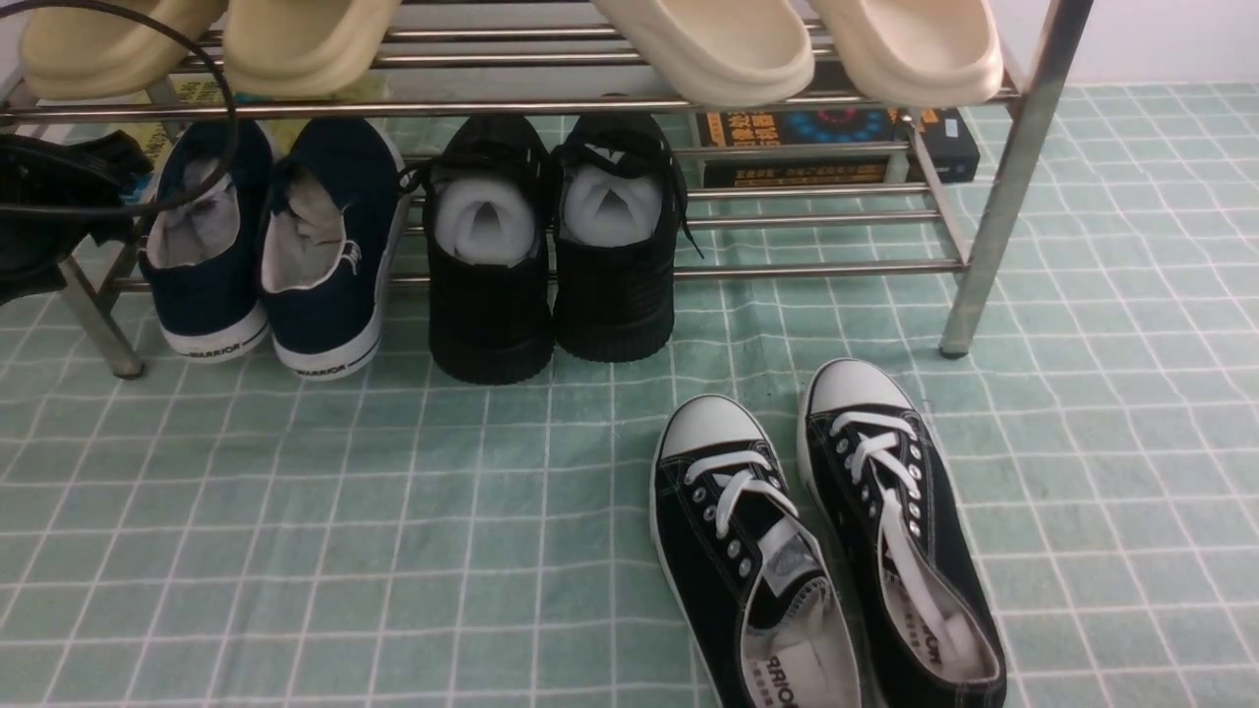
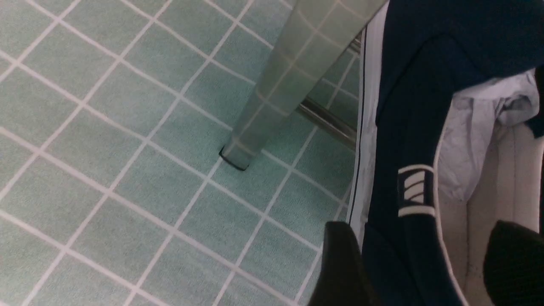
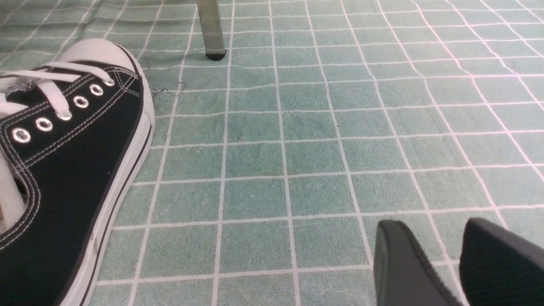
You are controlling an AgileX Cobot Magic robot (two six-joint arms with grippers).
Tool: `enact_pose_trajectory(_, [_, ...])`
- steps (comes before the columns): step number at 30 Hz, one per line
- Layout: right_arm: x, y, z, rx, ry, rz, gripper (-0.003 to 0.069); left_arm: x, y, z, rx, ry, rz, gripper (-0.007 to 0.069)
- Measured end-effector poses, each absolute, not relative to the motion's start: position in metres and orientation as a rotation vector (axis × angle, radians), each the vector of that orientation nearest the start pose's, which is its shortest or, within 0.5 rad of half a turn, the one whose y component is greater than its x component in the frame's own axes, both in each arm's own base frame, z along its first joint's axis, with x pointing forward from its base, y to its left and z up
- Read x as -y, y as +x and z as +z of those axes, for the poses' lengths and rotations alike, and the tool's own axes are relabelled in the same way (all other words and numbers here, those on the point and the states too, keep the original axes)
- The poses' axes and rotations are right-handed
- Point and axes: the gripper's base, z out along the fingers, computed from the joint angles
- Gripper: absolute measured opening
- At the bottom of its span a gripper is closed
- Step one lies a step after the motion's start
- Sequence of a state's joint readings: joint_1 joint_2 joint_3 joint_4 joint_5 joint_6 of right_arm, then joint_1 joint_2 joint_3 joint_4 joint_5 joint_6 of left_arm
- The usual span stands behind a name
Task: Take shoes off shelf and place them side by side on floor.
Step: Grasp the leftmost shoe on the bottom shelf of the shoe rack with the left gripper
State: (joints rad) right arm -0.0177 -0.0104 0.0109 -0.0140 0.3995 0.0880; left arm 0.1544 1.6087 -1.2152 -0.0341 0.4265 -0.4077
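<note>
Two navy-blue shoes, one (image 1: 202,256) beside the other (image 1: 329,256), sit at the left end of the silver shelf's (image 1: 787,267) lower tier, with their white "WARRIOR" heels toward me over the front bar. My left arm (image 1: 44,211) reaches in from the far left. In the left wrist view my left gripper (image 2: 425,229) is open and straddles the side wall of a navy shoe (image 2: 408,127): one finger (image 2: 340,263) is outside by the white sole, the other inside over the pale lining. My right gripper (image 3: 433,225) hovers over the green gridded floor (image 3: 297,148), slightly open and empty.
All-black lace-up sneakers (image 1: 551,246) stand right of the navy pair. Black sneakers with white toe caps (image 1: 826,551) lie on the floor at front right, one close to my right gripper (image 3: 63,170). Cream slippers (image 1: 708,44) fill the top tier. A shelf leg (image 2: 272,93) stands near the left gripper.
</note>
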Motion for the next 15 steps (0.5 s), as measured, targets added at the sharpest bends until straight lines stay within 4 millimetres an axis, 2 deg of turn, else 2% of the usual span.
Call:
enact_pose_trajectory(12, [0.001,0.052,0.174,-1.881,0.091,0.034,0.0238,-0.055,0.381,0.255,-2.181,-0.774,-0.249,0.0460])
enact_pose_trajectory(15, [0.001,0.052,0.174,-1.881,0.092,0.035,0.0238,-0.056,0.385,0.247,-2.189,-0.792,-0.256,0.0429])
